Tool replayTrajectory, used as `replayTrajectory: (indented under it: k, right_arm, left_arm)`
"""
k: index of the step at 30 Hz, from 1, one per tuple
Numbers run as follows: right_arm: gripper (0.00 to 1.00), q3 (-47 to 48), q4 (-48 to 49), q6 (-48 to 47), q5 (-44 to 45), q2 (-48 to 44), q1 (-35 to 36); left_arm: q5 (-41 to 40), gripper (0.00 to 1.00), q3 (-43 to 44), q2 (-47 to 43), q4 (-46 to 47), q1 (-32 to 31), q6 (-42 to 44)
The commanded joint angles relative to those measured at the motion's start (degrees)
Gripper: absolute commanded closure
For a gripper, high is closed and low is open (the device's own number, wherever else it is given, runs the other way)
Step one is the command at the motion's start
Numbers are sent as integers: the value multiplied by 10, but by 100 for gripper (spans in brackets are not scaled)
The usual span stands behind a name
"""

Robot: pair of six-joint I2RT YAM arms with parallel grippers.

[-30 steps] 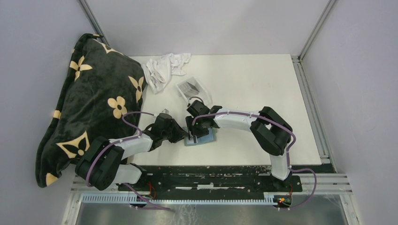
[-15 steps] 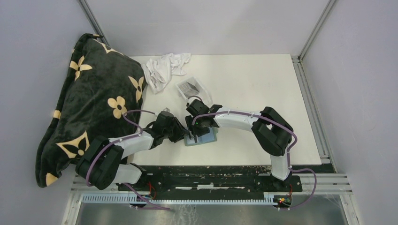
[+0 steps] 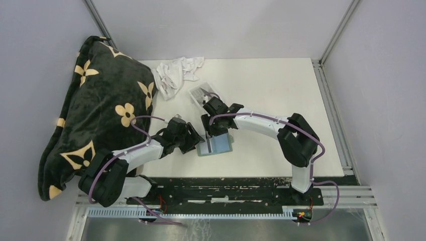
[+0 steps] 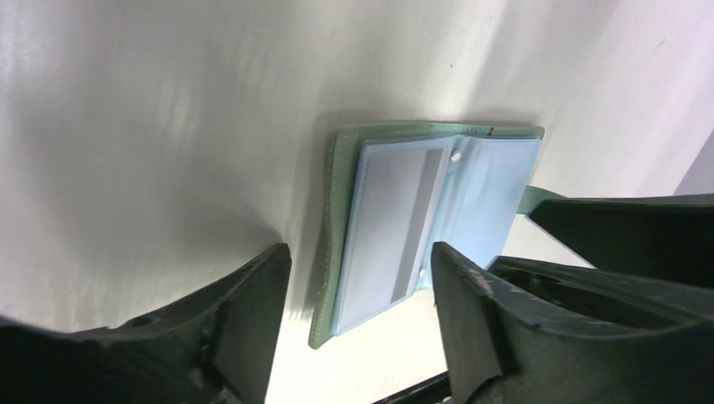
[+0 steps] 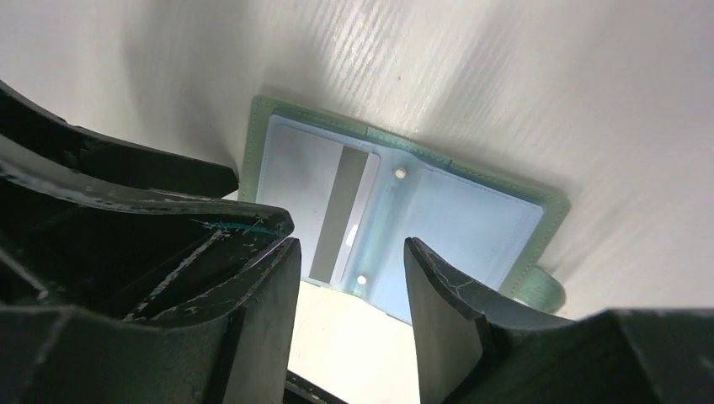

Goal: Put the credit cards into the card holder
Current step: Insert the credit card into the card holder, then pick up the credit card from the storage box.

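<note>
Card holder (image 3: 219,145) lies open and flat on the matte white table (image 3: 271,90), near the front edge, between the two wrists. Outer shell is soft grey-green with a stitched rim and rounded corners. Inside is light blue-grey, smooth, with two rectangular pockets and two small white studs along the fold. The rounded snap tab (image 5: 539,290) sticks out from one short side. One credit card (image 5: 316,198) sits in a pocket: thin, flat, pale grey, with a darker stripe along its length. Left gripper (image 4: 360,252) is spread wide and holds nothing; its dark, matte wedge-shaped fingers sit on either side of the holder's view, and I can't tell if they touch it. Right gripper (image 5: 352,246) is also spread with nothing between its scuffed black fingers, above the holder. Further back, a clear tray (image 3: 198,93) holds small dark flat pieces, too small to identify. Crumpled white cloth (image 3: 176,73) is beyond it. A plush black blanket (image 3: 100,105) with cream flower prints is piled at the left.
</note>
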Motion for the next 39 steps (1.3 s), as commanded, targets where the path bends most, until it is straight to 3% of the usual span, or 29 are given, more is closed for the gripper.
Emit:
replayTrajectory:
  k: [1, 11, 16, 19, 22, 39]
  right_arm:
    - [45, 63, -37, -44, 40, -44, -4]
    - [49, 273, -113, -142, 80, 20, -47]
    - [48, 454, -188, -200, 65, 119, -64]
    - [46, 533, -213, -197, 44, 175, -83]
    - [37, 547, -190, -175, 16, 203, -108]
    - [32, 673, -139, -127, -159, 353, -179]
  left_arm:
    - [-45, 26, -7, -12, -92, 0, 32]
    - [-44, 11, 51, -27, -128, 6, 50]
    - [-25, 1, 98, -11, -130, 31, 55]
    - [-4, 1, 120, -3, -117, 59, 56]
    - [3, 1, 141, 6, -111, 80, 62]
    - [-34, 1, 186, 87, -33, 111, 41]
